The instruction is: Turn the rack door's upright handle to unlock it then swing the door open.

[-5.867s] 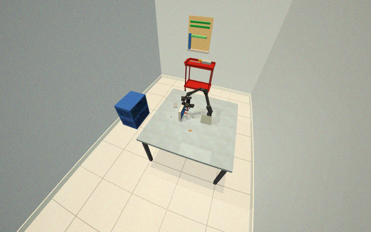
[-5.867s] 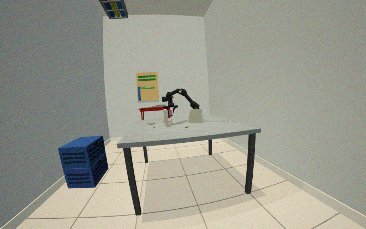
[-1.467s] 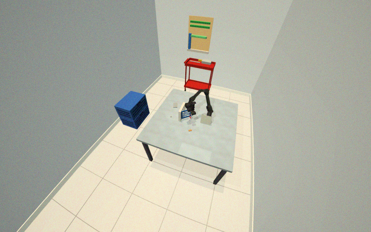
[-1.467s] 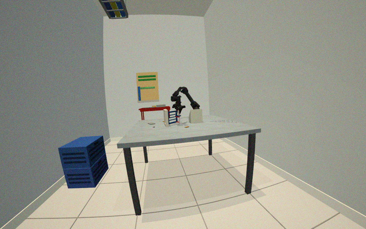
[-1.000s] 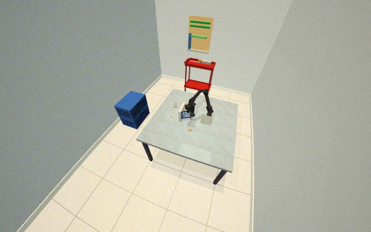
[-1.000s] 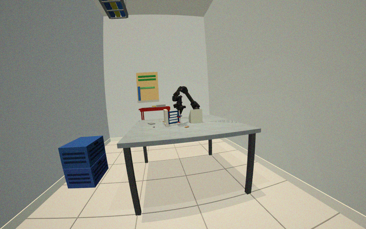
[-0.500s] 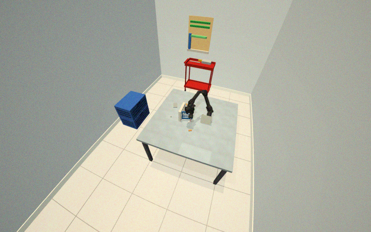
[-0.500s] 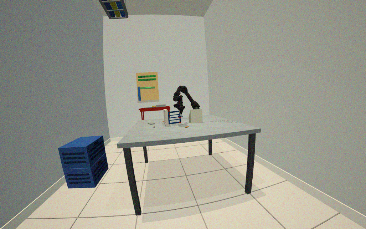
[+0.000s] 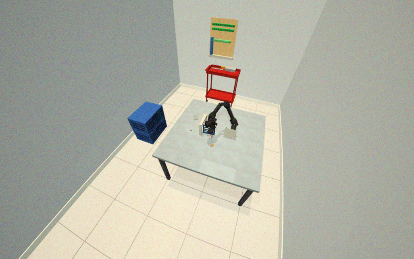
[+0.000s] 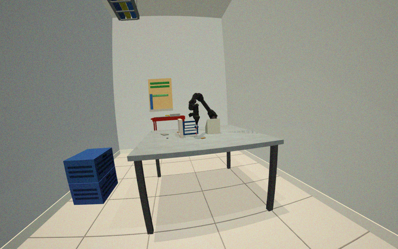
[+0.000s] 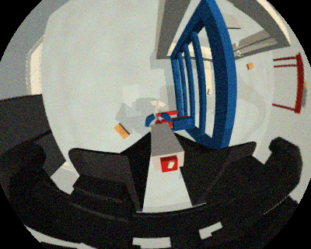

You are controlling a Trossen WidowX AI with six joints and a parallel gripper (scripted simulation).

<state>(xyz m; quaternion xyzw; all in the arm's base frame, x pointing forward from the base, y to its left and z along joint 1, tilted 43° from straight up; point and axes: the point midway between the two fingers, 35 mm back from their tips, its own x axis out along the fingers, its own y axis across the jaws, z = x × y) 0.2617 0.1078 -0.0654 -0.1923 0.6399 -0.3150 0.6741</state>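
Observation:
The blue barred rack door (image 9: 206, 129) (image 10: 190, 134) (image 11: 222, 78) stands swung well out from the cream frame (image 9: 201, 126) (image 10: 180, 128) (image 11: 279, 39), at a wide angle; I cannot read the exact angle. The upright handle (image 11: 166, 142) is a grey bar with a red square on its top end, beside the door's free edge. My gripper (image 11: 161, 136) (image 10: 196, 126) points down and is shut on the handle, one finger on each side. The small red and blue latch parts (image 11: 166, 117) show below the handle. The fingertips are hidden in the top view.
An orange block (image 9: 212, 145) (image 10: 202, 137) (image 11: 122, 131) lies on the table (image 9: 182, 151) (image 10: 225, 145) near the handle. Another orange block (image 11: 249, 66) lies beyond the door. A flat grey piece (image 9: 195, 117) (image 10: 164, 134) lies left of the frame. A beige block (image 9: 229, 133) (image 10: 213, 126) stands by the arm's base.

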